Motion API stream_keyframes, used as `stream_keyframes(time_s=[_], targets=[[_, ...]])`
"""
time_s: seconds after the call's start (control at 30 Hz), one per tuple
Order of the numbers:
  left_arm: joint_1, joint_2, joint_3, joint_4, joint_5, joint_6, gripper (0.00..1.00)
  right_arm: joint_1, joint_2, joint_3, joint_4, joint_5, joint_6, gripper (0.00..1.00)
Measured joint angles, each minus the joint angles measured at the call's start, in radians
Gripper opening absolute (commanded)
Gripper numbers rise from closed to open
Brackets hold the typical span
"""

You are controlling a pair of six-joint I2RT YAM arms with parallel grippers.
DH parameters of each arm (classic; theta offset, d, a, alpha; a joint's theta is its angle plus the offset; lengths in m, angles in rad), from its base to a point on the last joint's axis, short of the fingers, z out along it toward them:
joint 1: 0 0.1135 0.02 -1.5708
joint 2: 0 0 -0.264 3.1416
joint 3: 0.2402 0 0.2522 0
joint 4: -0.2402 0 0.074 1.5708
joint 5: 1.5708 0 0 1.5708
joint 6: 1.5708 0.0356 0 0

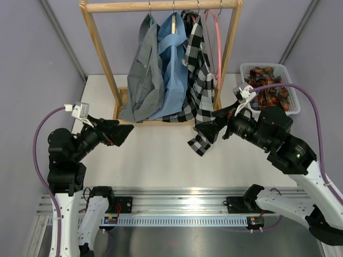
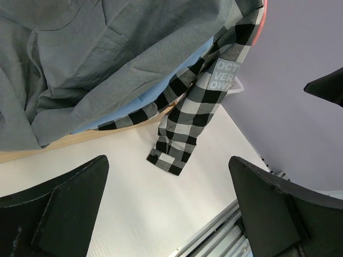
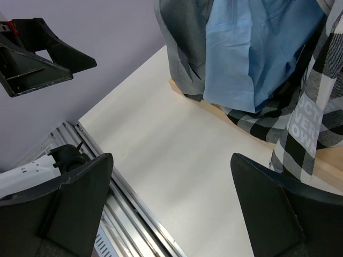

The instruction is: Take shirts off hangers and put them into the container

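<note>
We hold our black left claw [image 1: 124, 134] and right claw [image 1: 206, 130] spread wide, the left near the bottom of the grey shirt, the right by the black-and-white checked button-up shirt [image 1: 199, 80] at twelve o'clock, ready to grasp it.

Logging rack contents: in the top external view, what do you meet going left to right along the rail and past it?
grey shirt, light blue shirt, checked shirt, pink hanger, white basket

Three shirts hang: one plain grey shirt [image 1: 142, 69], one light blue shirt [image 1: 174, 64], one black-and-white checked shirt [image 1: 199, 69]; one bare pink hanger [image 1: 217, 37]; one white lattice basket [image 1: 268, 65].
</note>
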Motion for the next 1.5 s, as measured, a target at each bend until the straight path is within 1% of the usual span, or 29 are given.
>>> stream_keyframes(time_s=[0.17, 0.27, 0.4, 0.57, 0.63, 0.8, 1.0, 1.2, 1.33, 1.5], targets=[[0.0, 0.0, 0.0, 0.002, 0.007, 0.0, 0.99, 0.0, 0.014, 0.01, 0.01, 0.002, -0.01, 0.99], [0.0, 0.0, 0.0, 0.003, 0.011, 0.0, 0.99, 0.0, 0.06, 0.064, -0.003, 0.035, -0.022, 1.0], [0.0, 0.0, 0.0, 0.003, 0.013, 0.0, 0.99, 0.001, 0.176, 0.208, -0.027, 0.154, -0.061, 0.99], [0.0, 0.0, 0.0, 0.003, 0.013, 0.001, 0.99, 0.001, 0.364, 0.399, -0.061, 0.314, -0.126, 0.99], [0.0, 0.0, 0.0, 0.002, 0.013, 0.001, 0.99, 0.0, 0.422, 0.451, -0.069, 0.36, -0.146, 1.0], [0.0, -0.001, 0.0, 0.0, 0.013, 0.001, 0.99, 0.0, 0.505, 0.505, -0.076, 0.457, -0.206, 1.0], [0.0, -0.01, 0.0, -0.002, 0.013, 0.001, 0.99, 0.0, 0.599, 0.609, -0.064, 0.567, -0.29, 0.99], [0.0, -0.013, 0.0, -0.002, 0.012, 0.001, 0.99, 0.0, 0.656, 0.67, -0.053, 0.602, -0.356, 0.99], [0.0, -0.014, -0.002, -0.001, 0.012, 0.001, 0.99, -0.008, 0.696, 0.743, -0.049, 0.606, -0.385, 1.0], [0.0, -0.021, -0.013, -0.005, 0.012, 0.001, 0.99, -0.079, 0.729, 0.771, -0.037, 0.589, -0.386, 0.96]])
